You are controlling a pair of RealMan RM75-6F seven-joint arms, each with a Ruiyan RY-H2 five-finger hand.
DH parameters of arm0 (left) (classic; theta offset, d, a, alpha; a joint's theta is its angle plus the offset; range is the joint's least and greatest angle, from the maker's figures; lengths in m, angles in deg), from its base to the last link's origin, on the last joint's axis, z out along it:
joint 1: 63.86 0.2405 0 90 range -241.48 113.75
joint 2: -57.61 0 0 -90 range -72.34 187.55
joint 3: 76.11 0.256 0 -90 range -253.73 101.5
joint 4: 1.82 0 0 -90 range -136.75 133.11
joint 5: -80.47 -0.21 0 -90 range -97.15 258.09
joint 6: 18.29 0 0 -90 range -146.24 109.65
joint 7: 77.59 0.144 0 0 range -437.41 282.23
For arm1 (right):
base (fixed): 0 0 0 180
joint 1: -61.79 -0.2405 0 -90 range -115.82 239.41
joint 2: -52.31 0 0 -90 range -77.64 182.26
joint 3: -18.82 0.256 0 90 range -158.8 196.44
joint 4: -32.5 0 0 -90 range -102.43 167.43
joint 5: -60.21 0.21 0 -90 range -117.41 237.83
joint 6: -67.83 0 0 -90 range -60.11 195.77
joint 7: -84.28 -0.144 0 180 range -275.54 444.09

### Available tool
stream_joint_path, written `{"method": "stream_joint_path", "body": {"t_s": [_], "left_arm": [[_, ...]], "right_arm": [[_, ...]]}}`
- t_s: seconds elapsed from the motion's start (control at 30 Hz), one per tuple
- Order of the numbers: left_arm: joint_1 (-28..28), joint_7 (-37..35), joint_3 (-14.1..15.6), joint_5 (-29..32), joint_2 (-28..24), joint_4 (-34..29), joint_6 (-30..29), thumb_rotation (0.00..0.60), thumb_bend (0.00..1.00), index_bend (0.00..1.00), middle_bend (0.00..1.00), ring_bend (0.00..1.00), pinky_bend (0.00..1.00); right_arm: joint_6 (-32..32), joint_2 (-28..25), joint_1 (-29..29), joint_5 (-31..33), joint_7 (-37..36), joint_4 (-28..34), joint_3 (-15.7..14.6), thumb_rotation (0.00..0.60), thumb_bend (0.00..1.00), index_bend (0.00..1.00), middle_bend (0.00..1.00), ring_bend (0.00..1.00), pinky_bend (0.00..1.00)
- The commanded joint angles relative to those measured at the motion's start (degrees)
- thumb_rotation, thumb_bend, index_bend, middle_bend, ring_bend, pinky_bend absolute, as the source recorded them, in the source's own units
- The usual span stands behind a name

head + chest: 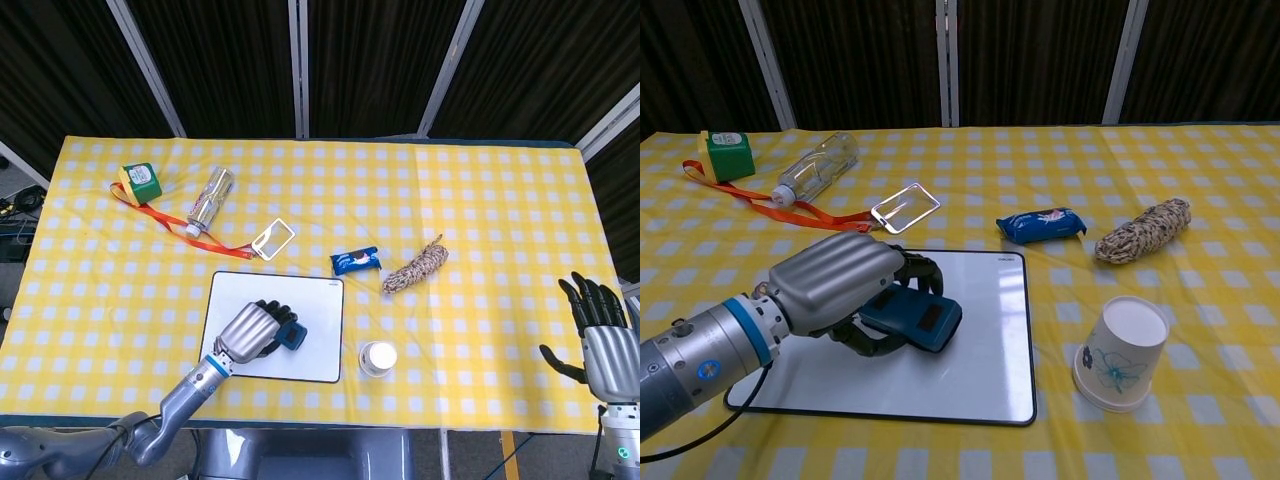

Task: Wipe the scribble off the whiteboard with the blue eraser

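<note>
The whiteboard (320, 300) (985, 300) lies flat near the table's front edge. My left hand (248, 333) (840, 285) is over its middle and grips the blue eraser (289, 336) (915, 318), which is low over or against the board; contact cannot be told. The hand covers the spot where the scribble was, and no ink shows on the bare parts of the board. My right hand (600, 335) is held at the far right above the table, fingers spread, holding nothing; the chest view does not show it.
A paper cup (378, 359) (1120, 352) stands upside down just right of the board. Behind the board lie a blue snack packet (355, 261) (1042, 224), a rope bundle (416, 267) (1143, 231), a clear card holder, an orange lanyard (790, 211), a plastic bottle (210, 198) (820, 167) and a green box (140, 180) (726, 153).
</note>
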Motion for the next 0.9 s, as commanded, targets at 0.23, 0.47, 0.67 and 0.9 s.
{"method": "stream_joint_path", "body": {"t_s": [0.23,0.47,0.67,0.9], "left_arm": [[0.9,-1.4,0.7,-0.1,-0.7,2.3,-1.1,0.600,0.66,0.78,0.58,0.55,0.52],[2.5,-4.1,1.2,0.8,-3.3,5.6,-1.9,0.600,0.66,0.78,0.58,0.55,0.52],[3.8,-8.4,1.6,1.3,-4.6,9.0,-2.7,0.600,0.65,0.78,0.58,0.55,0.52],[3.5,-10.0,2.0,0.2,-4.0,8.3,-2.9,0.600,0.65,0.78,0.58,0.55,0.52]], "right_arm": [[0.1,0.0,0.1,-0.1,0.2,0.1,0.0,0.600,0.11,0.06,0.00,0.00,0.00],[-0.2,0.0,0.0,0.0,0.3,0.3,-0.1,0.600,0.11,0.06,0.00,0.00,0.00],[-0.3,0.3,0.0,-0.3,1.1,0.4,-0.4,0.600,0.11,0.06,0.00,0.00,0.00],[-0.3,0.5,-0.1,-0.4,1.7,0.4,-0.4,0.600,0.11,0.06,0.00,0.00,0.00]]}}
